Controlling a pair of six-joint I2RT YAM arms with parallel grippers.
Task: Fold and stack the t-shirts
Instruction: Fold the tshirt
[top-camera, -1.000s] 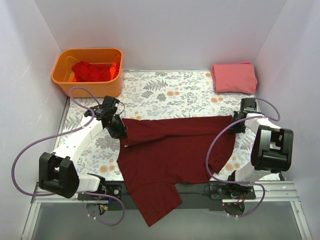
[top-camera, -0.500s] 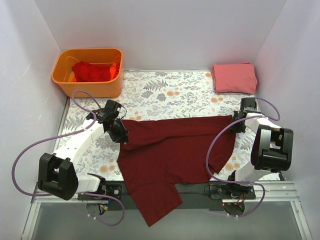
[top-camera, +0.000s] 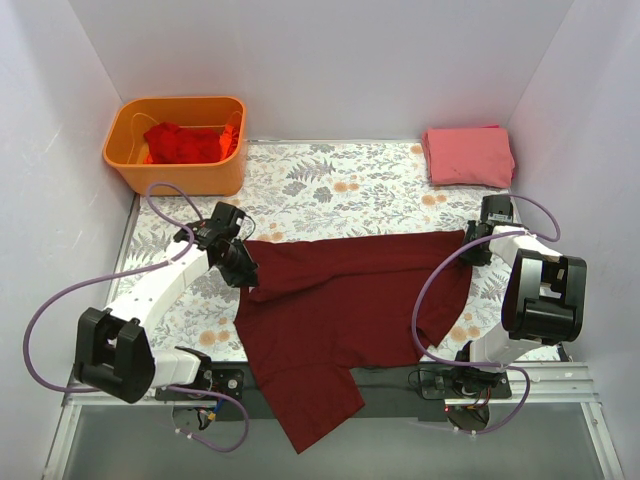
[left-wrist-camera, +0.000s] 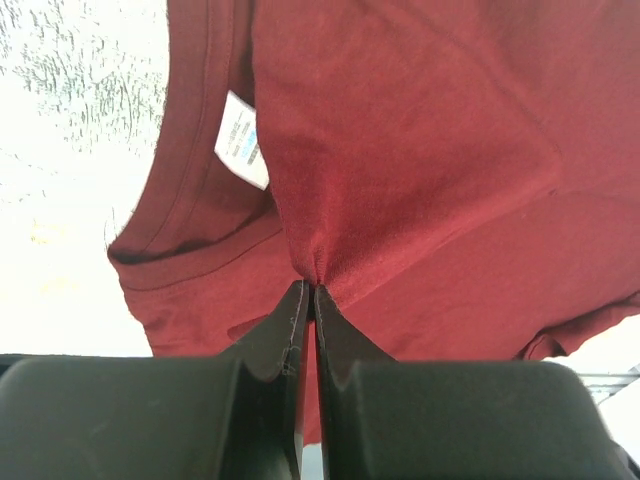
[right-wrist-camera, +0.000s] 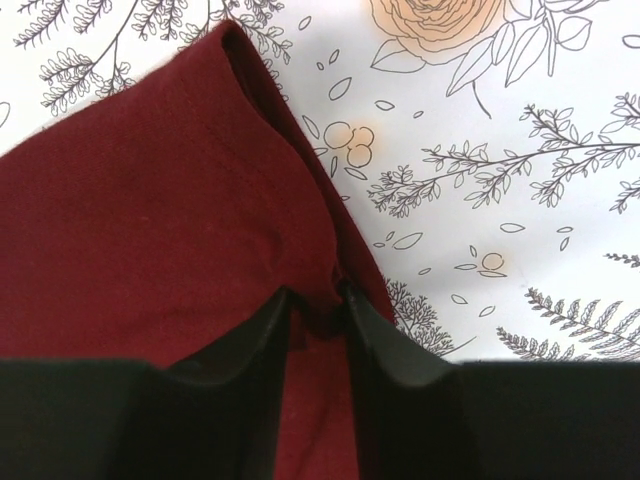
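Two grippers are at one dark maroon t-shirt (top-camera: 340, 300). The left gripper (left-wrist-camera: 308, 285) has its jaws pressed together on a pinch of cloth by the collar, with the white neck label (left-wrist-camera: 242, 140) just beyond their tips, to the left. The right gripper (right-wrist-camera: 315, 300) has its jaws parting around a fold at the shirt's edge, with floral tablecloth (right-wrist-camera: 500, 150) to their right. A folded salmon-pink t-shirt (top-camera: 468, 156) lies well beyond the right jaws.
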